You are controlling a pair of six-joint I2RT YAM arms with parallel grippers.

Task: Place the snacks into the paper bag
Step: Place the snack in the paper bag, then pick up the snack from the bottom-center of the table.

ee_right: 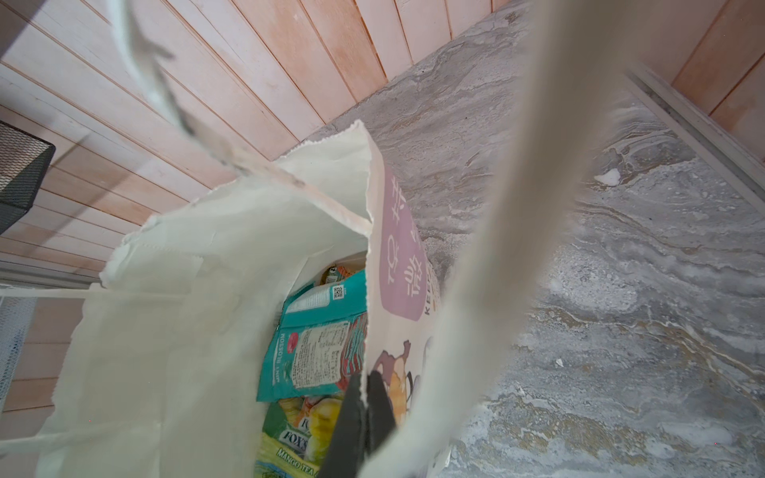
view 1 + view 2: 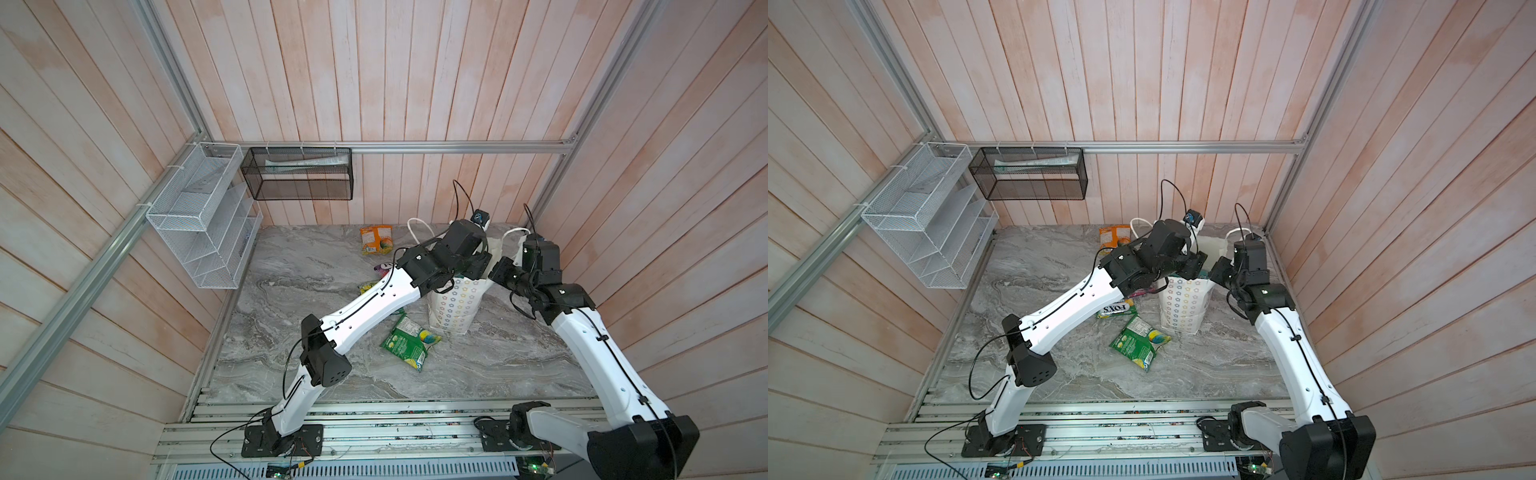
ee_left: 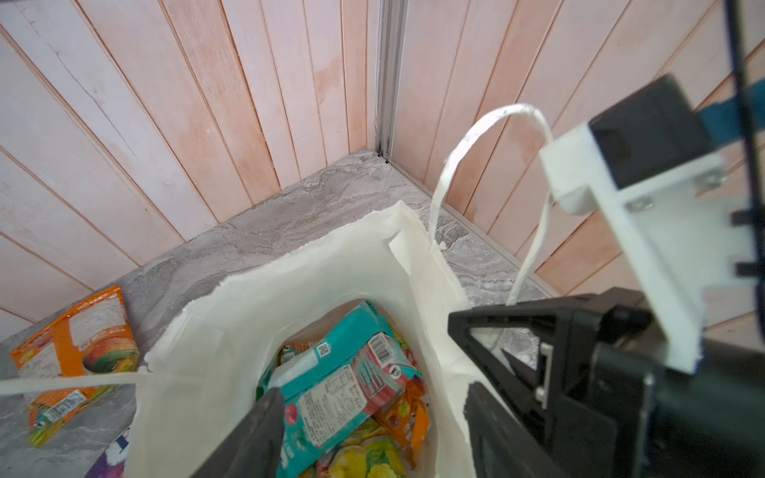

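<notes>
Four candy pouches (image 2: pixel 409 343) lie outside the paper bag (image 2: pixel 455 307), from its 7 to 11 o'clock; others are inside, left gripper (image 3: pixel 370 397) wide and empty above, right gripper (image 1: pixel 366 409) pinching the rim.

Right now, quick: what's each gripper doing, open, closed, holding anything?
Left gripper: open, holding nothing, over the mouth of the paper bag.
Right gripper: closed, pinching the paper bag's rim.
</notes>
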